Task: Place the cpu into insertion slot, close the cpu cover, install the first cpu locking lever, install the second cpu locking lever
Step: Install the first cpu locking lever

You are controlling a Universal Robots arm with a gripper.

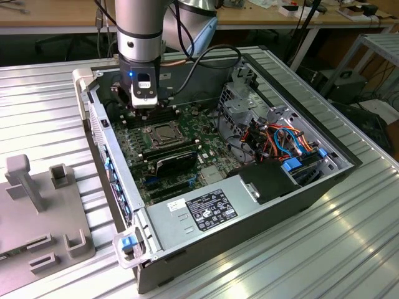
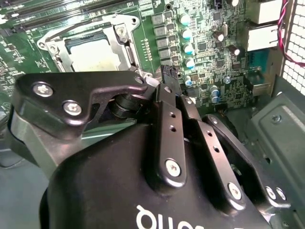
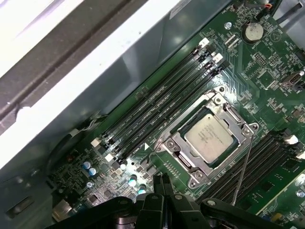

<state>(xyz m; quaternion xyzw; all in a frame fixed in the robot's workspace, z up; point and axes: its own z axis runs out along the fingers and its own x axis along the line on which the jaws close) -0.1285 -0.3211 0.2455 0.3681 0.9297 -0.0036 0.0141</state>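
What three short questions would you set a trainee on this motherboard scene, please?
1. True or false: the cpu sits in the insertion slot.
2. The cpu cover is: A raised upright, B lying down around the cpu, C taken off the board.
3. Fill in: in the first wrist view, the gripper has its fingers ____.
Key: 1 true; 2 B; 3 shut.
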